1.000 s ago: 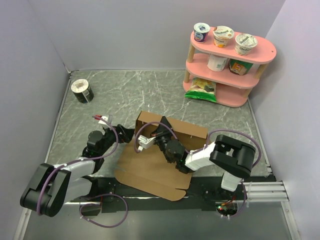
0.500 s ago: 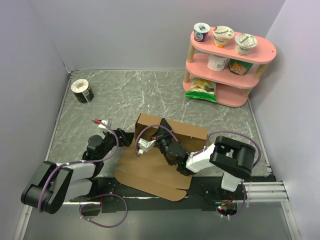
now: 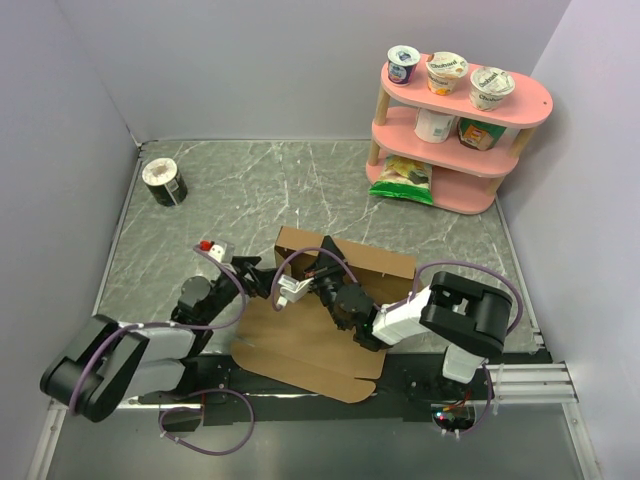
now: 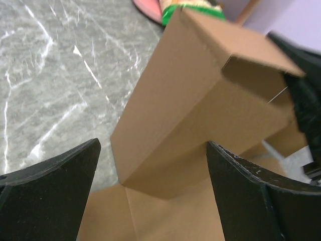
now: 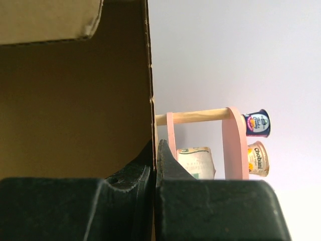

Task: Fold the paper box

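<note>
Shelf [image 3: 538, 104], most likely wood, beyond paper box [image 3: 300, 338]

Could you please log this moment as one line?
box: back wall raised | right tool: shut on wall | left tool: open, at box corner

Ahead of the left fingers [image 4: 52, 178], the paper box [image 4: 190, 105] is matt brown cardboard. The fingers look like smooth black plastic.

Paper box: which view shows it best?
Top external: the whole paper box, base flat, far wall raised. Left wrist shows only that wall's end, facing the open left gripper. Right wrist shows one panel edge pinched by the right gripper.
</note>
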`<state>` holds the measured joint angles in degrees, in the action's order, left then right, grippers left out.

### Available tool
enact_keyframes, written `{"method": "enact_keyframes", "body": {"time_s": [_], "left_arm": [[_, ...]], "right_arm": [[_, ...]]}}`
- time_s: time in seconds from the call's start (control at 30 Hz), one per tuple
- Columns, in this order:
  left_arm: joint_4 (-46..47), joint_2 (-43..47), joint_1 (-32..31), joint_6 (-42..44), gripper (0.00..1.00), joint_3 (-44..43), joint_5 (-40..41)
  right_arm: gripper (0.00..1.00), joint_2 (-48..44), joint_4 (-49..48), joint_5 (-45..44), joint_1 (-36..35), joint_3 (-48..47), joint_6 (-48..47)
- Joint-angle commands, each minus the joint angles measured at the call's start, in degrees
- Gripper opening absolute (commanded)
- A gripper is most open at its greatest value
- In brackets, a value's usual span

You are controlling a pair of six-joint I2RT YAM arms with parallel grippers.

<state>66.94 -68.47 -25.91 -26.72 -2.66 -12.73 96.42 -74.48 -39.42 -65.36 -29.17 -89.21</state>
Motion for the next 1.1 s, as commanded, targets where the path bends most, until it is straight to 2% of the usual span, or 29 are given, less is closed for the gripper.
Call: {"method": "enact_keyframes", "body": {"time_s": [0.0,0.37,0.57,0.7,1.07], "left_arm": [[5.9,-3.6,-2.7,4.6,0.93,0.2,4.8],[19.2,-16.4,-10.6,8.5,0.92,-4.2,16.1],[26.2,-21.7,-12.5,9.8,0.88,-5.4,22.5],[29.1,-23.5,-13.5,10.4,0.83,-6.7,23.5],[26.5,-20.9,-13.7,12.6,0.8,-10.7,17.2]], "right_arm": [[0.0,-2.1,-2.9,0.7,-0.1,0.7,5.7],[0.0,-2.3,0.2,0.6,0.0,0.4,7.8],[0.0,-4.0,2.7,0.8,-0.1,0.7,9.2],[0.0,-4.6,4.5,1.0,0.0,0.4,10.6],[0.0,-4.8,5.9,1.0,-0.1,0.5,11.3]]}}
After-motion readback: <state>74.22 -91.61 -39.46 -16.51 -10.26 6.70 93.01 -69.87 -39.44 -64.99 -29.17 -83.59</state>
